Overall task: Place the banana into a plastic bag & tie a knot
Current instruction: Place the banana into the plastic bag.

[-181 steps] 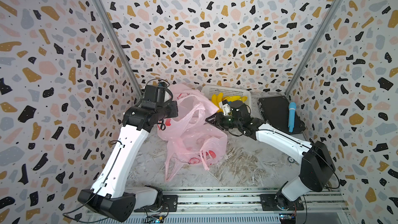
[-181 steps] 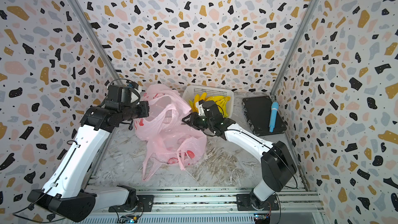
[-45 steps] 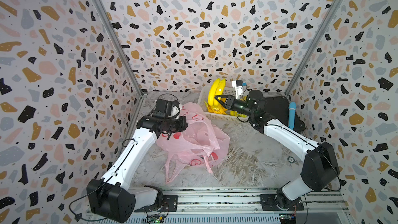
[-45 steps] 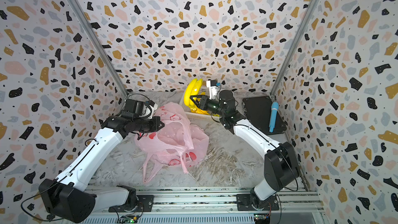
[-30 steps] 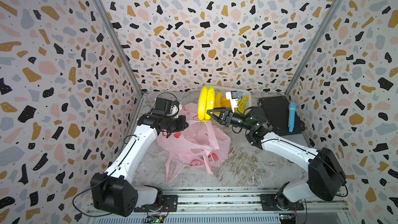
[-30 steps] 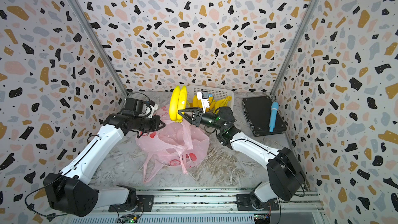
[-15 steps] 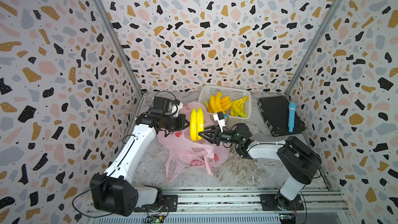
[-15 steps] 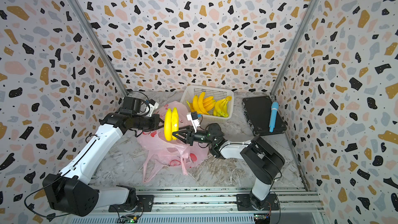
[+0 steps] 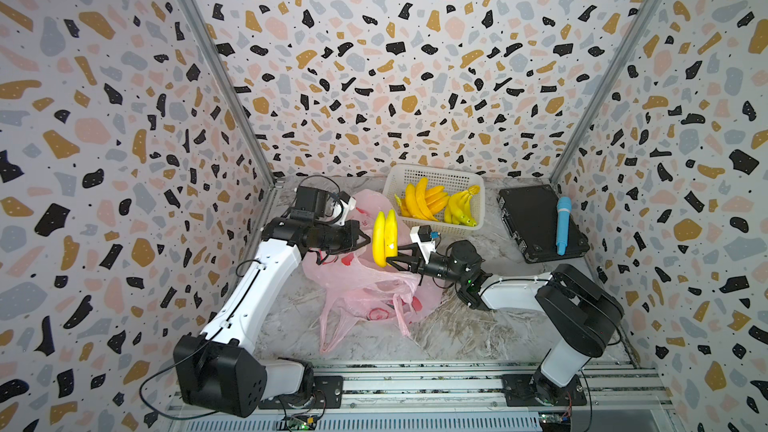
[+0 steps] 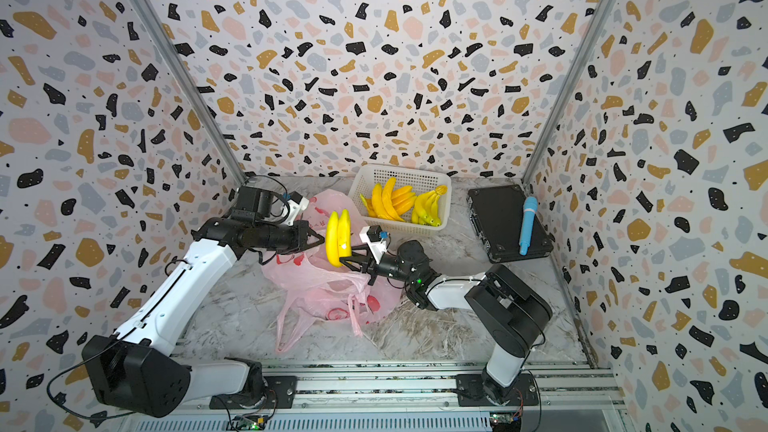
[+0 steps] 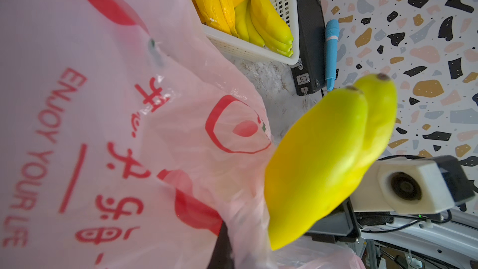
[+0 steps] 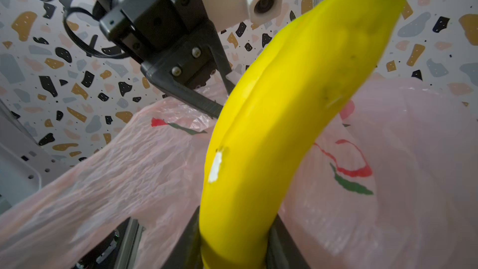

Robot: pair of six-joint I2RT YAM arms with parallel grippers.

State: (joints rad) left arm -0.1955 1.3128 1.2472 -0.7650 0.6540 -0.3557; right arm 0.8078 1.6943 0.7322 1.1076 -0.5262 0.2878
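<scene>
Carried across from the basket (image 9: pixel 432 171), the banana (image 9: pixel 384 236) now stands upright above the plastic bag (image 9: pixel 365 288). The bag's mouth is hard to make out, and film hides the left claw (image 9: pixel 365 241) tips. That claw is pinched fully closed on the bag's rim. The right claw (image 9: pixel 392 257), partly open, clamps the banana's lower end.

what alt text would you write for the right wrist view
Close-up of a yellow banana pair held at one end by the right gripper, with a small white scuff on its skin. Behind it the left gripper pinches the edge of a pink plastic bag before a terrazzo-patterned wall.
</scene>
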